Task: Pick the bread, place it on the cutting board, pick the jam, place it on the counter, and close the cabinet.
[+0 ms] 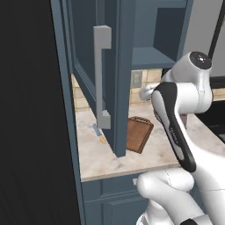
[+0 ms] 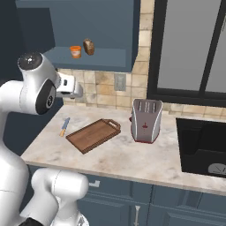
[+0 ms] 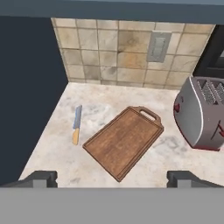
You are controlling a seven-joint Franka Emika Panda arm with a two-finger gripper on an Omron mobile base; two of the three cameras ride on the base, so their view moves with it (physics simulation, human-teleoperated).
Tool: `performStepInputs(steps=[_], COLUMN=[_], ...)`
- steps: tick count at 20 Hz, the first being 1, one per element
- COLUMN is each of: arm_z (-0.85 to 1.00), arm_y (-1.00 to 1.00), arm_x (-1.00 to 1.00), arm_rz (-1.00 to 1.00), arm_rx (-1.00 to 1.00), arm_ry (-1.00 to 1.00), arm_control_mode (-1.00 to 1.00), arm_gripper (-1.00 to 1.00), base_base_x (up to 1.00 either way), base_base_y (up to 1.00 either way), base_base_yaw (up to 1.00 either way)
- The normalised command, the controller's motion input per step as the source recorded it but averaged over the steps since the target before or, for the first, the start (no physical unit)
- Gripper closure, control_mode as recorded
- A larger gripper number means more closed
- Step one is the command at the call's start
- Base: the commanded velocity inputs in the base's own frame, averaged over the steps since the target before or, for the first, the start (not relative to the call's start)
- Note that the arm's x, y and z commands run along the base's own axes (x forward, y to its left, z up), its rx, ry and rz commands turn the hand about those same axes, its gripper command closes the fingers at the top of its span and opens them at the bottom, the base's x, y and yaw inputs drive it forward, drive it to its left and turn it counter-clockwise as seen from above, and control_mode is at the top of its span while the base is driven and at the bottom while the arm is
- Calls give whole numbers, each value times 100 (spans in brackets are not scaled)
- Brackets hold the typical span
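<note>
The bread (image 2: pixel 88 46) and the orange jam (image 2: pixel 76 51) jar stand side by side on the lower shelf of the open cabinet (image 2: pixel 95 26). Its door (image 1: pixel 90 66) swings out over the counter (image 2: pixel 132 154), grey bar handle (image 1: pixel 102 77) facing me. The dark-brown cutting board (image 3: pixel 124 141) lies bare and at an angle on the counter, also seen as the cutting board (image 2: pixel 93 134). My gripper (image 3: pixel 112 178) hangs open above the board's near corner with nothing between its fingers. In the right base view my gripper (image 2: pixel 70 87) sits below the shelf, under the jam.
A knife (image 3: pixel 77 124) with a yellow handle lies left of the board. A silver and red toaster (image 2: pixel 145 120) stands to the board's right, with a dark sink (image 2: pixel 203 145) beyond it. A tiled wall with an outlet (image 3: pixel 157 46) backs the counter.
</note>
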Motion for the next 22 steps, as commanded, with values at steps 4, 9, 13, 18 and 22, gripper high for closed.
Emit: performStepInputs(steps=[4,9,13,18,22], arm_z=[21,15,14,10,12], arm_y=[0,0,0,0,0], arm_x=[1,15,29,41,32], arm_rz=[0,0,0,0,0], arm_rx=[0,0,0,0,0], arm_ry=[-9,-5,-2,-1,-2], arm_control_mode=[-100,-100,-100,-100,-100], arm_gripper=[-100,-100,-100,-100,-100], base_base_x=[0,0,0,0,0], base_base_y=[0,0,0,0,0], base_base_yaw=[0,0,0,0,0])
